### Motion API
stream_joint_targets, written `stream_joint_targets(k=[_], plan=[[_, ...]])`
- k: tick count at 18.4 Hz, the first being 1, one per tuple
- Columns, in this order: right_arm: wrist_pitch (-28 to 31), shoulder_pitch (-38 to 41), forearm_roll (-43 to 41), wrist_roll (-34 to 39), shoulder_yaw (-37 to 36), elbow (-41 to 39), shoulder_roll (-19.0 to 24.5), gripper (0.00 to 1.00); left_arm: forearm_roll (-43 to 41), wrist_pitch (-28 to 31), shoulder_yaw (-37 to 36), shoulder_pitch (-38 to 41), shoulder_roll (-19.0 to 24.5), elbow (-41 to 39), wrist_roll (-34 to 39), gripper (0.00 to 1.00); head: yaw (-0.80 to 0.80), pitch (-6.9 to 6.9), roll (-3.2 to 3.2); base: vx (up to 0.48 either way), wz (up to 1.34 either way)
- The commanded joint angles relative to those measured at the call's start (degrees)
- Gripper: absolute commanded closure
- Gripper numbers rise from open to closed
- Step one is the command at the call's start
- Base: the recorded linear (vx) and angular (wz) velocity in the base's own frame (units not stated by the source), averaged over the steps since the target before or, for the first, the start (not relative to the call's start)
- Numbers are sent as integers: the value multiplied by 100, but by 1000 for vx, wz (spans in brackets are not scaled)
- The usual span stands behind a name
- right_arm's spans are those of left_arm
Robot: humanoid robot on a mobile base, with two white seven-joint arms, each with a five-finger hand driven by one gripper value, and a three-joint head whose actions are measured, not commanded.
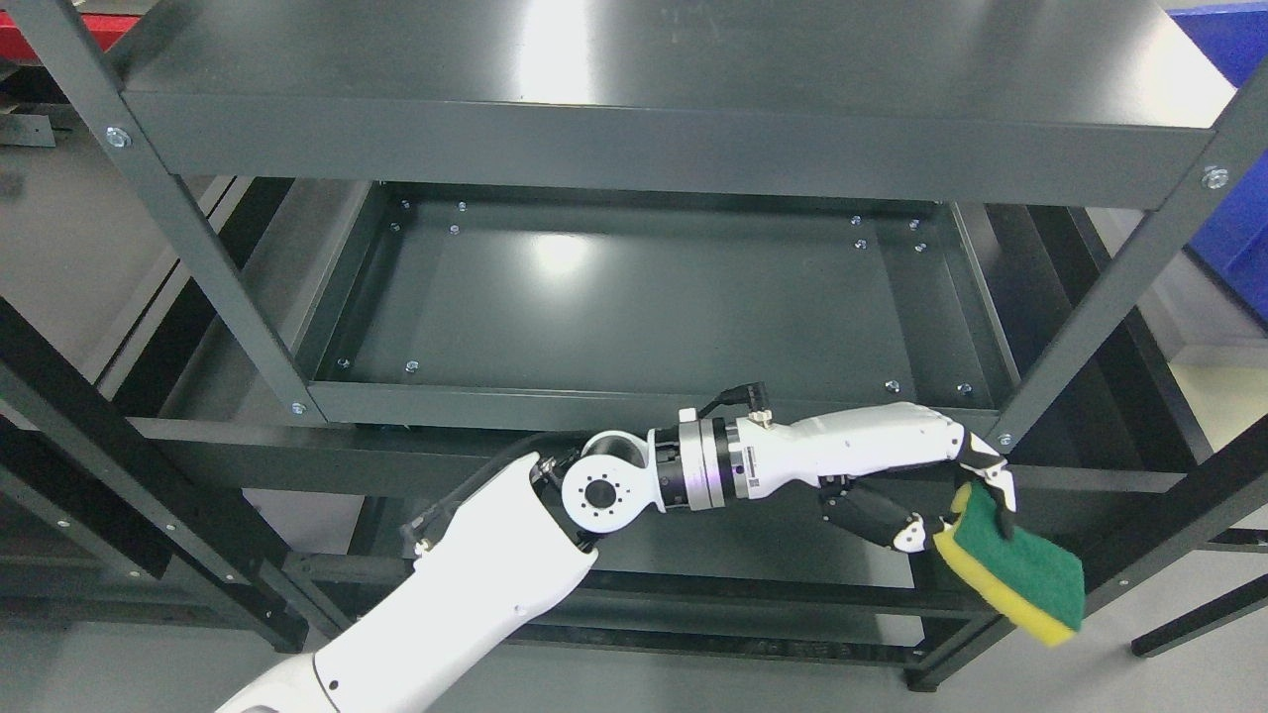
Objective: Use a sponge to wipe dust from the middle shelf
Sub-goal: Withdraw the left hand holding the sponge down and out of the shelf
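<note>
One arm showed in the head view, the left arm [475,584], coming in from the lower left and reaching across to the right below the front edge of the middle shelf [644,307]. Its wrist was turned so that the left hand [882,460] pointed right. The fingers [981,465] curled down over the upper end of one sponge [1015,564], with the thumb [877,520] underneath, so the fingers were clamped on the sponge.

The sponge had two layers: a dark green scouring face on top and a yellow body showing along its lower edge. It hung tilted, its far end dipping toward the lower right, out in front of the right front post [1119,287] of the rack and lower than the middle shelf. It did not touch the shelf surface.

The grey metal rack showed two shelf boards clearly: the top shelf [644,59] across the upper part of the view, and the middle shelf beneath it, a shallow tray with a raised lip and small bolts near its corners. One bolt head showed on each of the two front posts at the top. A blue bin [1238,228] stood at the right edge. No writing could be read anywhere.
</note>
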Motion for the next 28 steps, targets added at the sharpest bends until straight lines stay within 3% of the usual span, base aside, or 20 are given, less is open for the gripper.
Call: stream_joint_targets(k=[1, 5, 11, 16, 28], plan=[[-5, 0, 0, 2, 0, -100, -100, 0, 310, 390, 2032, 1230, 70, -663, 1114, 98, 0, 0, 0, 0, 0], [-5, 0, 0, 2, 0, -100, -100, 0, 355, 489, 3010, 1845, 70, -1006, 2917, 99, 0, 0, 0, 0, 0], [-5, 0, 0, 2, 0, -100, -100, 0, 390, 498, 3776, 2671, 70, -1621, 3824, 99, 0, 0, 0, 0, 0], [-5, 0, 0, 2, 0, -100, -100, 0, 408, -19, 3750, 3823, 70, -2114, 3887, 99, 0, 0, 0, 0, 0], [-5, 0, 0, 2, 0, -100, -100, 0, 917, -424, 4313, 4772, 70, -2290, 3878, 99, 0, 0, 0, 0, -1]])
